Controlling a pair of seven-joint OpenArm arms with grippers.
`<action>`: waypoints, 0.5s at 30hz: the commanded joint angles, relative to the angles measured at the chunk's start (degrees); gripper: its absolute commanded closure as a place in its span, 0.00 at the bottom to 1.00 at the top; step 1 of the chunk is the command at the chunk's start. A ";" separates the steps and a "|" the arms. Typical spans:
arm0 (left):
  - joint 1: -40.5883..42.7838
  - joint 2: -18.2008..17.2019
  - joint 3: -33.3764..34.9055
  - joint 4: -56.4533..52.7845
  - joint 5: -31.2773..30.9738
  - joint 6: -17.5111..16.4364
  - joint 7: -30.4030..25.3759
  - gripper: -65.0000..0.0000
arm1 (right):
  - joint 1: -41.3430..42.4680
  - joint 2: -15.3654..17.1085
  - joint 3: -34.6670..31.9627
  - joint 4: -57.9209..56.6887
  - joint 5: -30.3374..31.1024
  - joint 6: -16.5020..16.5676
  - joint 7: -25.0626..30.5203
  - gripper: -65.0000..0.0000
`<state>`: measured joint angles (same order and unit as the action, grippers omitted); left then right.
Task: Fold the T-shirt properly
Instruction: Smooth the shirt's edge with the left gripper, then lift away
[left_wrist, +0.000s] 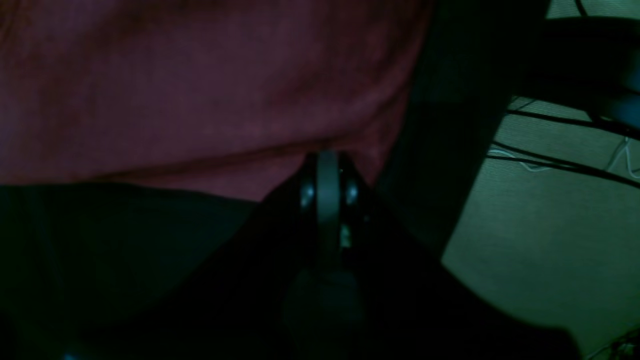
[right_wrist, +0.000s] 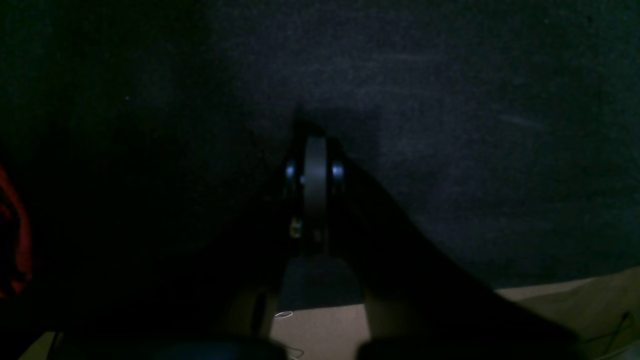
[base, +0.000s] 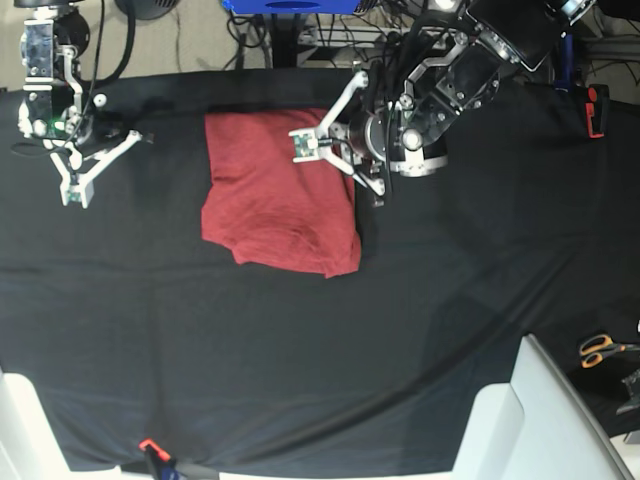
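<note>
Lying on the black tablecloth (base: 300, 350), the T-shirt (base: 270, 205) sat a little up and left of the middle of the table in the base view, at about 11 o'clock. It was already folded into a thick, almost square bundle, with a loose rounded corner sticking out at its 5 o'clock side. The left gripper (base: 345, 165) was at the shirt's 3 o'clock edge, right over the border of the red cloth. In the left wrist view its jaws were pressed together, with the red cloth (left_wrist: 200, 90) right at the tips (left_wrist: 327, 160), but it was too dark to tell if any cloth was pinched between them. The right gripper (base: 72, 190) was well apart from the shirt, out at 9 o'clock near the table's far left. Its jaws were also pressed together with nothing in them, and only the dark tablecloth (right_wrist: 450, 125) lay under it. The shirt looked thin, soft and light, so it would likely bend and sag when lifted, and the layers could slide apart. A good place to take hold would likely be an edge or corner, pinching all the layers at once. The loose corner at 5 o'clock looked like it needed tidying.
</note>
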<state>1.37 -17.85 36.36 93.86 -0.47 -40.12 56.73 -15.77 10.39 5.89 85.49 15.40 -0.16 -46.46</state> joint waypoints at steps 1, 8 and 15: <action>-0.09 -1.01 -0.01 0.95 -0.45 0.12 -0.25 1.00 | 0.17 0.29 -0.04 0.62 0.56 0.30 -0.09 1.00; 1.32 -2.77 -0.45 1.04 -0.45 0.12 -0.25 1.00 | 0.17 0.29 -0.04 0.88 0.56 0.30 -0.09 1.00; 4.57 -4.53 -6.07 9.74 -0.54 0.12 -0.33 1.00 | 0.08 0.29 -0.04 1.32 0.56 0.30 0.08 1.00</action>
<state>6.02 -22.00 30.35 103.02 -1.21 -40.07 55.94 -15.81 10.35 5.80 85.84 15.40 -0.10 -46.52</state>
